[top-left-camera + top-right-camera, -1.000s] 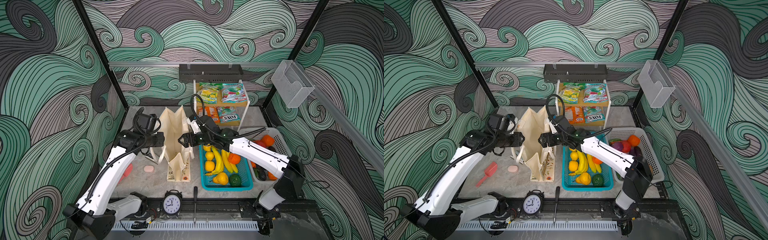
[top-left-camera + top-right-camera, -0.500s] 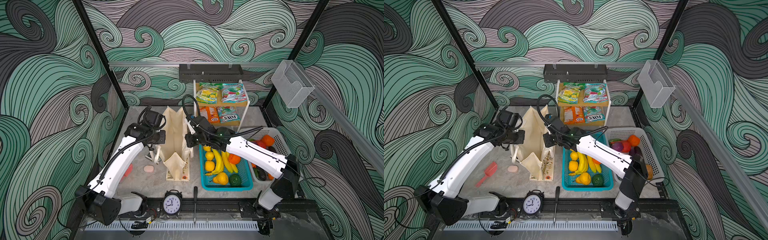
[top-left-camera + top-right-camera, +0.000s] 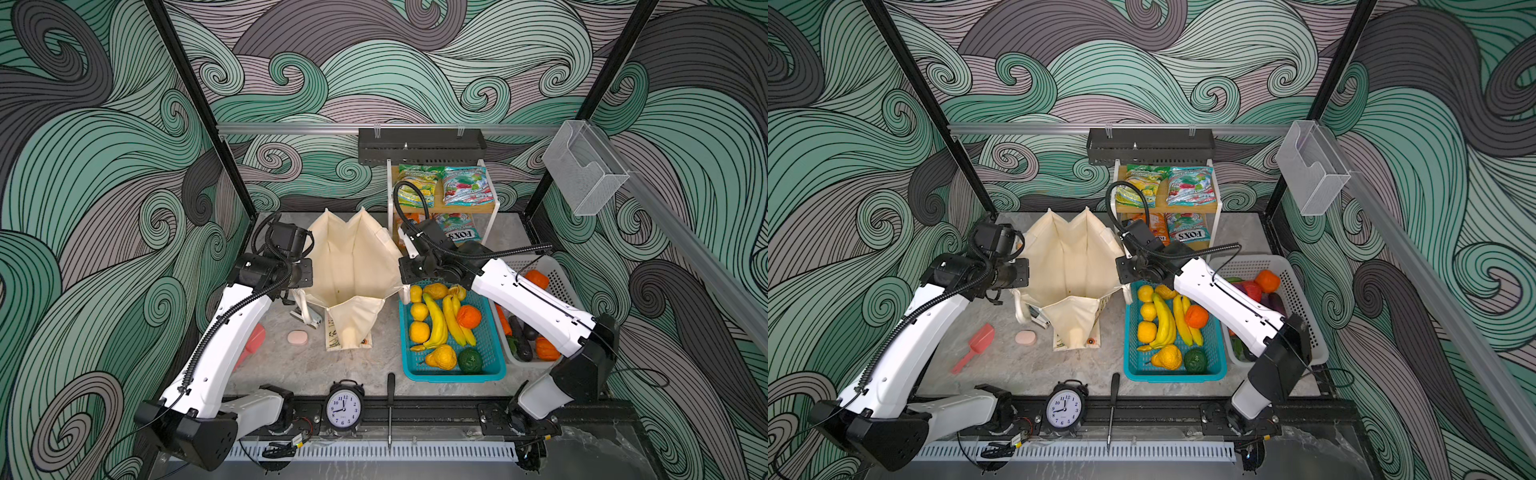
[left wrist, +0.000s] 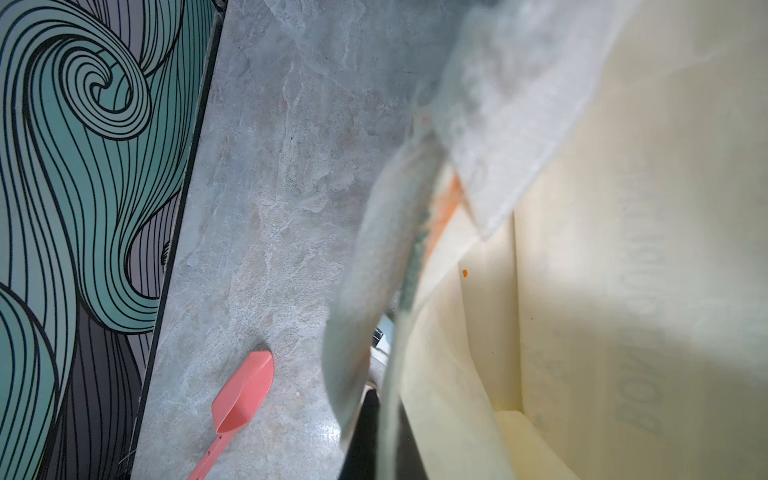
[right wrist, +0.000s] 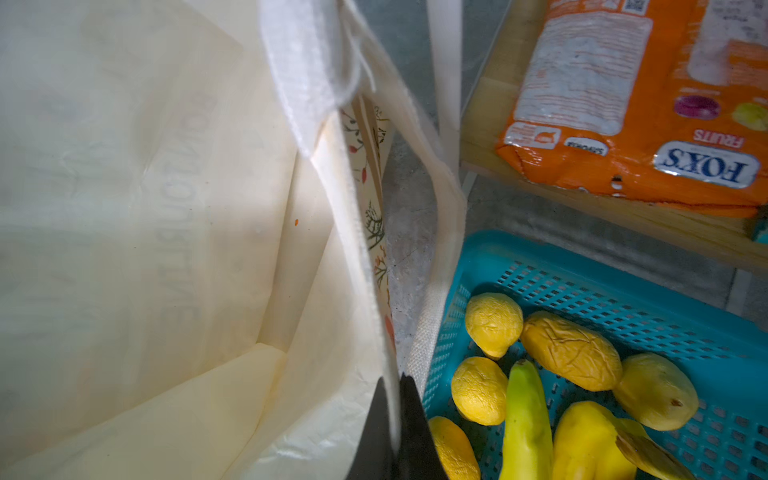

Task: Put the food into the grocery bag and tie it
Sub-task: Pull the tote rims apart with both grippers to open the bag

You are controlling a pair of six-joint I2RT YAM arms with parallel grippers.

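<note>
Your left gripper (image 4: 384,449) is clenched on the left rim of the grocery bag (image 3: 353,266). In the left wrist view the cream wall runs down between its two dark fingers (image 4: 363,449), with the lining on one side and the grey table (image 4: 270,208) on the other. Your right gripper (image 5: 392,432) is clamped the same way on the opposite rim, with the fabric edge pinched between its fingers just beside the teal basket (image 5: 582,257). In both top views the bag stands on the table between your two arms. Its mouth is stretched wide from one grip to the other, just left of the teal basket and in front of the wooden shelf (image 3: 478,205). The bag is cream canvas. Its rear wall stands up in two creased peaks, while the near wall sags forward and down, showing a strip of floral print at its lower edge. Lettering shows through the cloth in reverse in both wrist views, and the inside is plain lining down to a fold at the bottom. A white handle (image 3: 301,307) hangs down outside the left wall. The bananas (image 3: 440,328) lie in the teal basket among other fruit, and the candy packets (image 3: 467,189) lie on the shelf, apart from the bag.
</note>
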